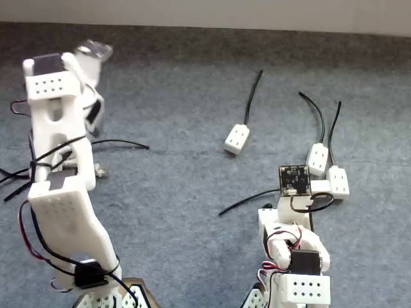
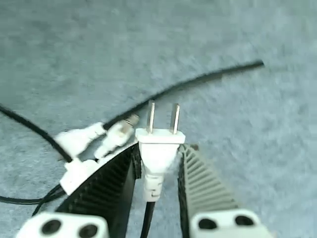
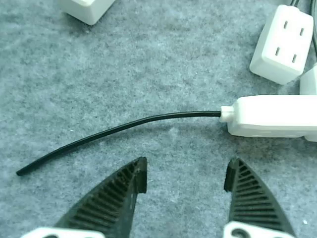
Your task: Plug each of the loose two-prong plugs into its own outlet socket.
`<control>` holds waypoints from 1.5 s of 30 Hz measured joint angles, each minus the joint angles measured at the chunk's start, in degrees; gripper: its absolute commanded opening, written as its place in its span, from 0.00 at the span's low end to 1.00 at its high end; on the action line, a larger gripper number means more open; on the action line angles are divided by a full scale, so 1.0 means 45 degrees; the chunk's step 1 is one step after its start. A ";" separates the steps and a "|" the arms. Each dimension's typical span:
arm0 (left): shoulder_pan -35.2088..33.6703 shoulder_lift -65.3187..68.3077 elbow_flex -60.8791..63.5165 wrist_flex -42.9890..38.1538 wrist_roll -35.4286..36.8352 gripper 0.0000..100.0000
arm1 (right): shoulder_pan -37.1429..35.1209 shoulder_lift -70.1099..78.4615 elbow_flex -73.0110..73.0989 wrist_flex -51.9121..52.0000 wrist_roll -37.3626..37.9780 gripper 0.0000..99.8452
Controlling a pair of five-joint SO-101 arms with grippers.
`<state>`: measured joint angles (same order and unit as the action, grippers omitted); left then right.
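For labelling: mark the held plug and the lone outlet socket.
held plug (image 2: 158, 146), left wrist view, on its white body.
lone outlet socket (image 1: 237, 137), high view, on its top face.

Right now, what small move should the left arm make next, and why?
Probably carry the plug toward the lone outlet socket: the left gripper is shut on it, prongs clear ahead of the fingers, and that socket lies unoccupied mid-table.

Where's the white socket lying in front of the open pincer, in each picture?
High view: the socket lies lower right, by the right arm.
Right wrist view: the socket lies just beyond the open right pincer.
Left wrist view: only the plug, held in the left pincer.
Shared landmark: another socket just behind it.
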<state>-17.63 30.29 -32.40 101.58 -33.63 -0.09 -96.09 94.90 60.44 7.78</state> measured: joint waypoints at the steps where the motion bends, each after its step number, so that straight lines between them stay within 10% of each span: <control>1: 0.0117 -0.0547 0.1114 0.0000 -0.0430 0.00 | 0.0000 0.0000 0.0000 0.0000 0.0000 0.25; 13: 0.1446 -0.8615 1.0882 -0.0449 -0.2110 0.01 | 0.0000 0.0000 0.0000 -0.0215 0.0000 0.25; 24: 0.3829 -1.2269 1.9341 -0.6466 -0.2813 0.01 | 0.0000 0.0000 0.0000 -0.0215 0.0000 0.25; 45: 0.5255 -1.2659 2.1548 -0.8967 -0.2891 0.12 | 0.0000 0.0000 0.0000 -0.0215 0.0000 0.25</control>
<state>6.02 -26.68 64.57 61.23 -46.64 -0.09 -96.09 94.90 59.47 7.78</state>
